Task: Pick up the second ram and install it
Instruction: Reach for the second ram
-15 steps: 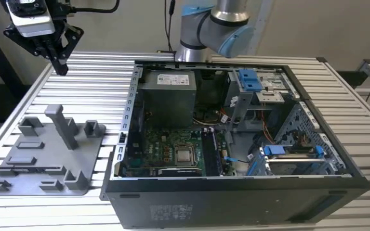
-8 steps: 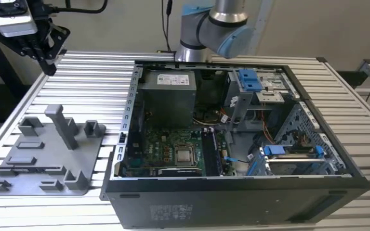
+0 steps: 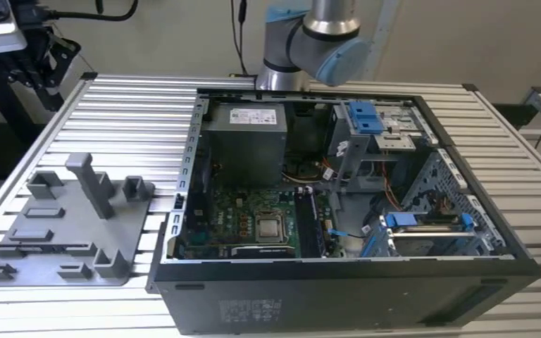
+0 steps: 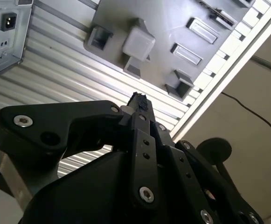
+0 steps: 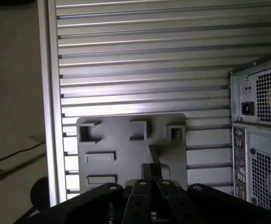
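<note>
Hanging high over the grey tray (image 5: 126, 140), the hand (image 5: 151, 171) aims its 2 fingers toward it, and in both wrist views the fingertips (image 4: 137, 100) are pressed together into 1 closed point. The tray lies below the hand and well apart from it, flat on the ribbed metal table (image 5: 149, 60). Its 1 tall upright block (image 4: 138, 41) stands nearly under the fingertips, with lower blocks and shallow rectangular pockets spread around it.

Off to one side of the hand, also lower than it, sits the open computer case (image 3: 346, 296). The first wrist view catches its rear panel with the power socket and vent grilles. In the exterior view the case lies on its side just beside the tray, on the exterior view's right of it. The green motherboard (image 3: 242, 211) faces up inside, with the processor socket (image 3: 270, 227) near its middle. Dark memory slots (image 3: 310, 225) run alongside that socket. I cannot tell whether the second ram stands in them, because the sticks and slots merge into 1 dark band there. The arm (image 3: 313, 42) rises from behind the case at the far edge of the table.
</note>
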`<state>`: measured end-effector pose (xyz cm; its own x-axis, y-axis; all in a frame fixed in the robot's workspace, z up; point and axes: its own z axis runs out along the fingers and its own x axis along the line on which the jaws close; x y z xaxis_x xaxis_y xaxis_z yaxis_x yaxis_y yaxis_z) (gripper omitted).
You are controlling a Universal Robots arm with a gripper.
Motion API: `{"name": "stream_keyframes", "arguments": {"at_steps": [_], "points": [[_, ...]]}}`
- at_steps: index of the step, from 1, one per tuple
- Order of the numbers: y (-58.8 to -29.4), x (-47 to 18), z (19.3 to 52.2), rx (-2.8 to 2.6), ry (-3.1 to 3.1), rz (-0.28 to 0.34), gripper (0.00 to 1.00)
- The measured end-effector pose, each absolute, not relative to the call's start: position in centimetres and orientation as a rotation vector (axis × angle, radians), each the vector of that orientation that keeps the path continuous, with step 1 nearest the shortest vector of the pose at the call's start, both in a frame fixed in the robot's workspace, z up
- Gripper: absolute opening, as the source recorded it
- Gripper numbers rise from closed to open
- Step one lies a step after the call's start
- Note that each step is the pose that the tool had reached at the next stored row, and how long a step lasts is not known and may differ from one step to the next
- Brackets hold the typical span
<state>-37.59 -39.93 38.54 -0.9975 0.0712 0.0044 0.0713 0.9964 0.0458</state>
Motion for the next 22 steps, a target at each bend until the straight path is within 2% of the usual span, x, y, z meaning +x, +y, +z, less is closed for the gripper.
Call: {"name": "stream_keyframes", "arguments": {"at_steps": [22], "points": [[-40.0, -40.7, 38.4, -0.112, -3.136, -0.072, 0.11]]}}
